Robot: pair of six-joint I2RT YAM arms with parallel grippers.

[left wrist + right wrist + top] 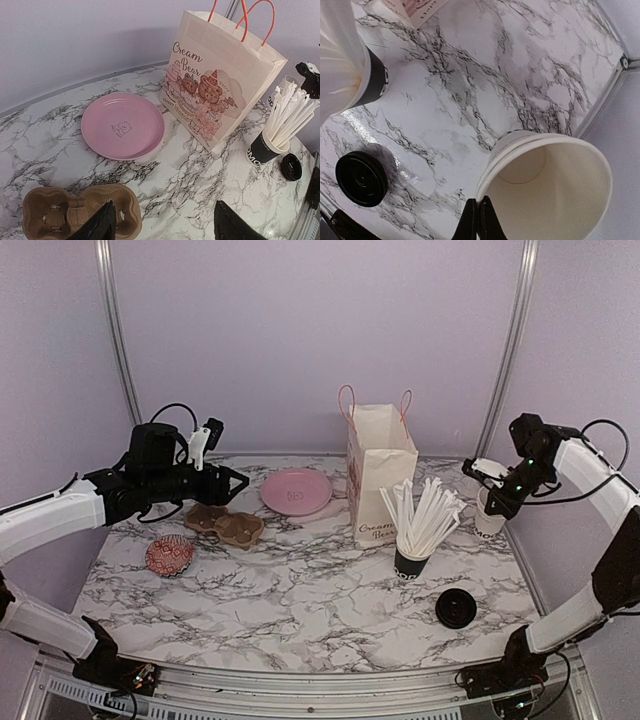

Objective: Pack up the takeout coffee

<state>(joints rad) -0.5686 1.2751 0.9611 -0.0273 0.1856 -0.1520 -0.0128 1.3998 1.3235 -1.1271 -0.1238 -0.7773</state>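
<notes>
Closest to the lens, in the right wrist view, is the cup (545,190): white paper, lidless, its inside bare down to the bottom. The right end effector (479,201) is closed on the rim, its 2 fingers pinching the thin wall at 1 spot. Seen from above, the cup is at the far right of the desk (300,590), near the edge.

By size, the rest runs so. The bag (380,475) stands upright at the far middle, mouth open and handles up. The plate (296,490) lies just left of it. The carrier (225,526), brown pulp, sits left of the plate and close to the left end effector (165,202), which hovers partly open and holds nothing. The straw cup (413,540) stands between bag and cup, its straws fanned toward the right arm. The lid (456,608) lies alone nearer the arms, well apart from the cup.

The risks, as I judge them: a rim pinch on soft paper can crease the wall, or let the cup swing and slip once lifted. A straight path to the bag or carrier crosses the straws, and a brush there could topple them. The bag looks light and may tip if the cup catches its lip. Packing the cup without its lid would leave the job half done.
</notes>
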